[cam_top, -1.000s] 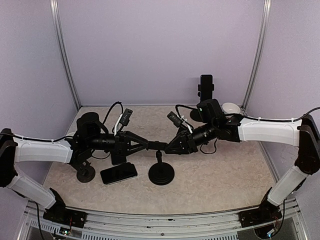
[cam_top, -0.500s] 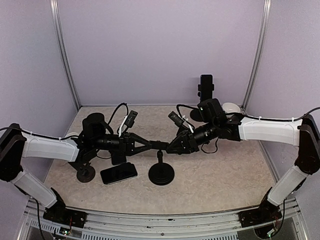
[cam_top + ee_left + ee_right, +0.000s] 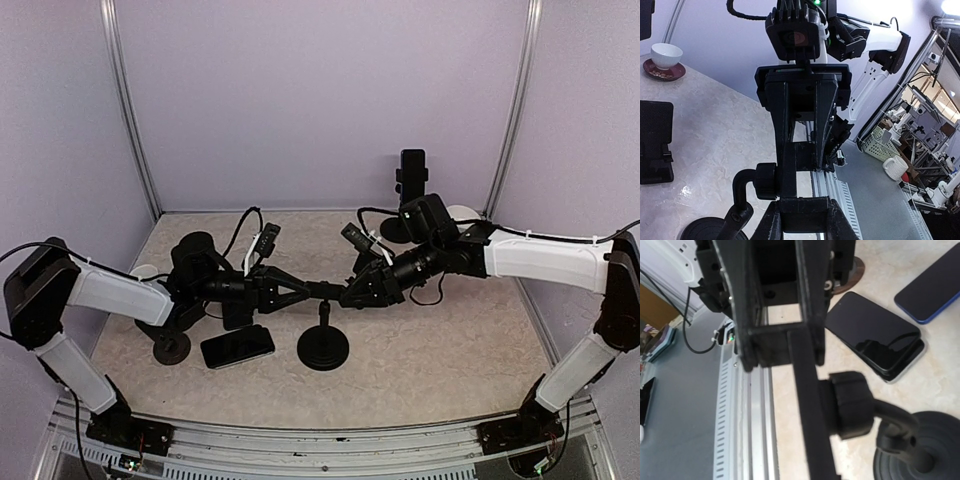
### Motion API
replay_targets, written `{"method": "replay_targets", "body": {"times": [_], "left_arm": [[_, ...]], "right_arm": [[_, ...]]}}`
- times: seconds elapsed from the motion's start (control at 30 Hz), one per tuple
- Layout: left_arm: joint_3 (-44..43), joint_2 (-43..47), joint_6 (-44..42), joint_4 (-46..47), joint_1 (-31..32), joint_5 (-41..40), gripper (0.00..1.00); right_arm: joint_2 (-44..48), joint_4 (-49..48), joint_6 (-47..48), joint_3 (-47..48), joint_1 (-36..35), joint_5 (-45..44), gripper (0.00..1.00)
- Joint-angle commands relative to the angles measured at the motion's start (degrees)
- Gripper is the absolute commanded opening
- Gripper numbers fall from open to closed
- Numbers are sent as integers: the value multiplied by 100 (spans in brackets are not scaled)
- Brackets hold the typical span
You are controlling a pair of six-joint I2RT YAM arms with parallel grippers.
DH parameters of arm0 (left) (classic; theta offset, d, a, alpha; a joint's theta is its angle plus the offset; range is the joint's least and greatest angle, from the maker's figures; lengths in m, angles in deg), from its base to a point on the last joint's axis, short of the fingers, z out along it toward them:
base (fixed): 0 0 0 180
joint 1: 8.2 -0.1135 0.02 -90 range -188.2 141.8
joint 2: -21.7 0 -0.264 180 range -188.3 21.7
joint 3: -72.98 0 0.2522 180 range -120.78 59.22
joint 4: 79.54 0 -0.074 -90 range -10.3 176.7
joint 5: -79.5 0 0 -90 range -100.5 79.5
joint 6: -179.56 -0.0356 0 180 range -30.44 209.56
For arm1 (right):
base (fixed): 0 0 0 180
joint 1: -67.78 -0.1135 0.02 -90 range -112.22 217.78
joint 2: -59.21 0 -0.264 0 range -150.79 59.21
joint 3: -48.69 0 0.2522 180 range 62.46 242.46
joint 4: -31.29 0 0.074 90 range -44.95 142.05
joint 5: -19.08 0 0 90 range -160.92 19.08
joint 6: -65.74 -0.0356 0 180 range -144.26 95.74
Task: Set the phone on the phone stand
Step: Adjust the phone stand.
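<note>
The phone stand has a round black base and a clamp cradle on a bent stem, held level above the table. My left gripper is shut on the cradle's left end, and in the left wrist view its fingers flank the end block. From the other side my right gripper is shut on the cradle's other end. The cradle bar runs down the middle of the right wrist view. A black phone lies flat on the table, left of the base and below my left arm.
A second phone with a blue edge lies beyond the black one. Another stand with a phone in it is at the back right, beside a white bowl. A small stand base sits at the left. A cup on a saucer stands far off.
My left gripper has closed on the left end of the cradle, and the left arm has reached further right. The right gripper has kept its grip.
</note>
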Motion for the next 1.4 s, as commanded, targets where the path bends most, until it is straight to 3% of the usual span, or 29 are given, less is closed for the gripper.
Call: {"method": "replay_targets", "body": {"times": [0.0,0.47,0.6,0.73,0.97,1.1,1.17,1.2,1.37], "left_arm": [[113,-440,218,322,321,110,0],[141,-686,315,531,368,-38,0],[154,-576,372,544,346,-54,8],[221,-288,409,490,304,-116,22],[379,378,283,89,253,-341,60],[512,928,115,-338,221,-629,86],[595,1296,62,-634,205,-920,97],[612,1500,26,-954,209,-1080,98],[660,2622,-288,-2519,342,-2253,99]], "right_arm": [[41,213,115,146,-12,-577,17],[192,506,232,144,-17,-894,17],[196,340,172,72,-34,-674,21],[232,84,42,6,-137,-360,30],[412,-64,-74,16,-254,-274,55],[703,147,40,10,-256,-648,73],[883,275,130,-5,-256,-938,89],[977,315,171,-36,-257,-1111,99],[1432,349,293,-400,-240,-2137,100]]}}
